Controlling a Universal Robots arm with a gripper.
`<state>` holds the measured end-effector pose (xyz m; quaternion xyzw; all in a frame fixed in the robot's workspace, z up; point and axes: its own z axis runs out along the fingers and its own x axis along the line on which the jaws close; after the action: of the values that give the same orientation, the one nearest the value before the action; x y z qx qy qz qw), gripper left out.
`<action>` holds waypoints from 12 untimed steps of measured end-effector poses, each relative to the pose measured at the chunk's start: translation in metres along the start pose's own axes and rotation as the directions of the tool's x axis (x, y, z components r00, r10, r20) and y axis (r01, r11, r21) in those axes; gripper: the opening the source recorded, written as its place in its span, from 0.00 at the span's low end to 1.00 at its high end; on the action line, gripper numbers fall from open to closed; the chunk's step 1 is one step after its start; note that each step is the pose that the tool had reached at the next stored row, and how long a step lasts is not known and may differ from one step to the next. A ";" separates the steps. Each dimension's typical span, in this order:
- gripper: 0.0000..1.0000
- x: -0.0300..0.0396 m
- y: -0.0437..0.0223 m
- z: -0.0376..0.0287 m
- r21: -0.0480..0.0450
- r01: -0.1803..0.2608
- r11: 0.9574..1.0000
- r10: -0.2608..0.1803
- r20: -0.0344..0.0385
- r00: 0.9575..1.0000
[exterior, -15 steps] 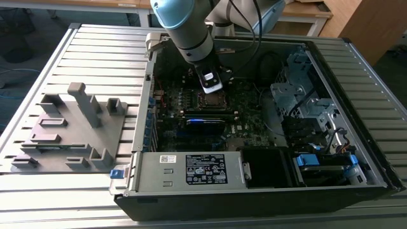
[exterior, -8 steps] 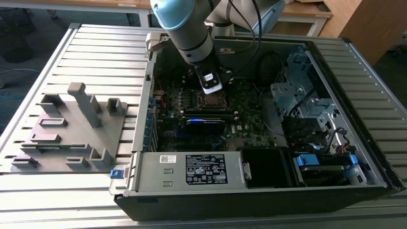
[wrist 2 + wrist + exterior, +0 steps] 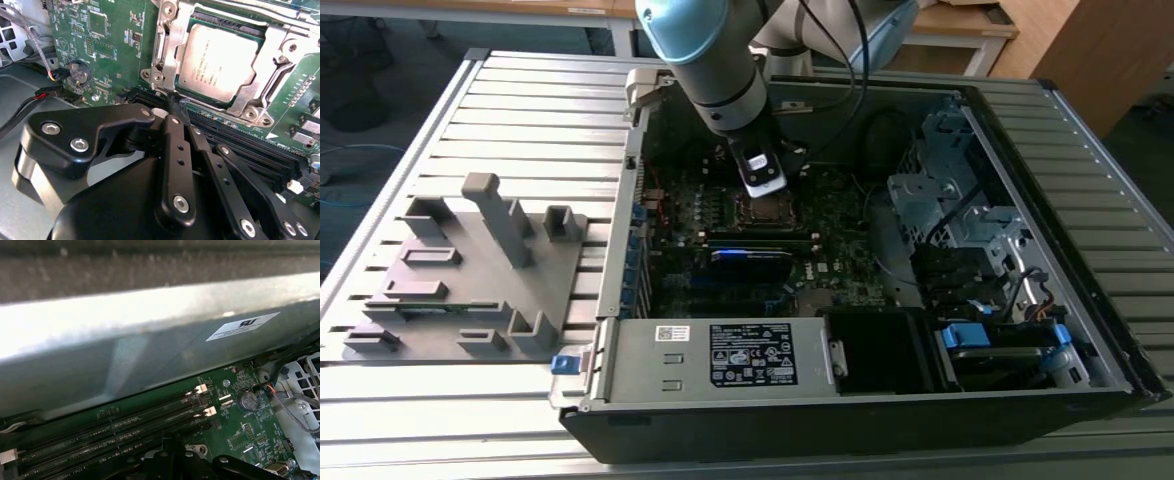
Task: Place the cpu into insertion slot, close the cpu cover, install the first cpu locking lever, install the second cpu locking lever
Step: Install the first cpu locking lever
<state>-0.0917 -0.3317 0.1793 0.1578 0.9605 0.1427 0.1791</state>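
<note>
The cpu (image 3: 220, 62), a silver-topped square chip, lies flat in the insertion slot (image 3: 767, 210) on the green motherboard. The silvery cpu cover (image 3: 272, 47) lies down over it and frames the chip's top through its window. My gripper (image 3: 172, 102) has its black fingers (image 3: 176, 150) pressed together, with the tips at one corner of the socket's metal frame. In the exterior view the gripper (image 3: 762, 186) hangs just above the socket, in the middle of the open computer case. A thin metal lever rod (image 3: 260, 12) runs along the far side of the frame.
Long black memory slots (image 3: 115, 432) run right beside the socket. A coin battery (image 3: 247, 400) and loose cables (image 3: 30, 95) sit near the case wall (image 3: 150, 325). A grey box (image 3: 720, 355) closes the case's near side. A grey fixture (image 3: 467, 270) stands at the exterior view's left.
</note>
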 end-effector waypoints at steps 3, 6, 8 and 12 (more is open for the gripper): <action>0.10 0.0000 -0.0001 0.0001 -0.008 -0.003 1.000 0.003 -0.002 1.000; 0.10 0.0000 0.0000 0.0000 -0.017 -0.008 1.000 0.008 -0.005 1.000; 0.10 0.0000 0.0000 0.0000 -0.019 -0.008 1.000 0.008 -0.005 1.000; 0.10 -0.0006 0.0005 -0.0015 -0.019 -0.008 1.000 0.008 -0.005 1.000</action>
<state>-0.0917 -0.3317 0.1810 0.1597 0.9590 0.1530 0.1775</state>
